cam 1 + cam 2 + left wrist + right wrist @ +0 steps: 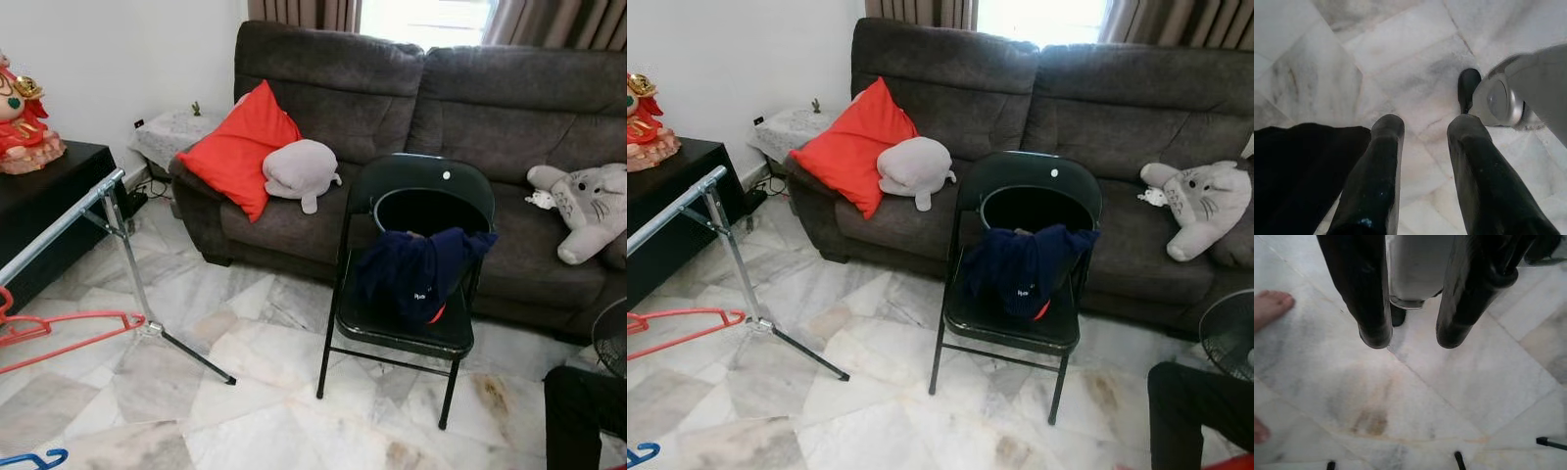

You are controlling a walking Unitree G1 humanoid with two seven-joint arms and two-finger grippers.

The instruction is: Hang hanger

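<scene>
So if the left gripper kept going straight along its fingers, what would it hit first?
Probably the white marble floor: the left gripper hangs open, pointing down at bare tile between its two black fingers, with nothing in that line.

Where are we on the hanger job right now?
Barely started. A red plastic hanger already hangs off the silver clothes rail. Nothing in hand: left gripper and right gripper point at bare marble floor, open. Left: the navy garment draped on the black folding chair.
</scene>
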